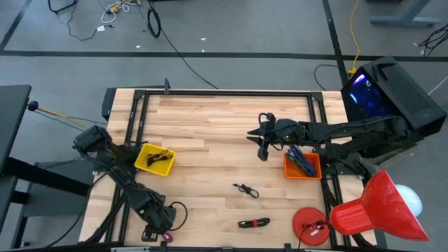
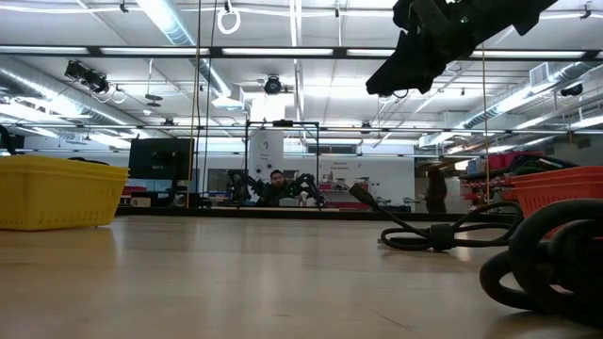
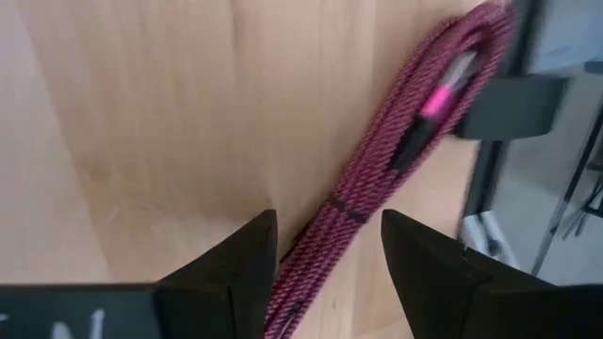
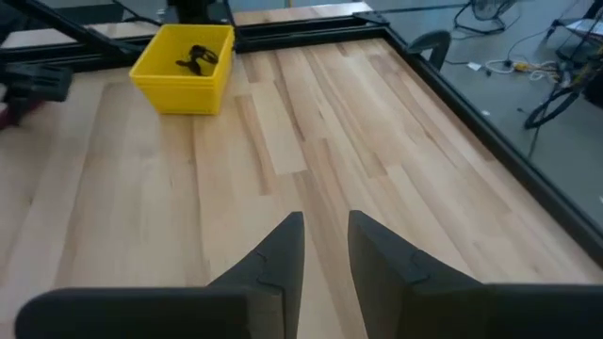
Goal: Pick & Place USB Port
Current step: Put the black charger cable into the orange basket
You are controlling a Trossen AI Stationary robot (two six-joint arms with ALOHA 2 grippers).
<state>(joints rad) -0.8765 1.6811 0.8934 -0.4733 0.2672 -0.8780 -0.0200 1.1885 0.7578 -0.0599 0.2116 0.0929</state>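
Observation:
A magenta braided USB cable [image 3: 377, 160] with a pink plug [image 3: 438, 94] lies coiled at the table's near-left corner [image 1: 166, 236]. My left gripper [image 3: 328, 235] is open and low over it, one finger on each side of the bundle; I cannot tell whether they touch it. My right gripper [image 1: 264, 143] hangs high above the table's middle [image 2: 424, 47], its fingers [image 4: 325, 226] a narrow gap apart and holding nothing. A black cable [image 1: 245, 190] and a black-and-red cable [image 1: 254, 223] lie loose on the wood.
A yellow bin [image 1: 154, 159] on the left holds a black cable [image 4: 196, 58]. An orange bin [image 1: 302, 166] on the right holds several cables. A red disc [image 1: 311, 225] and a red cone [image 1: 371, 206] sit at the near-right corner. Bare wood lies around the table's middle.

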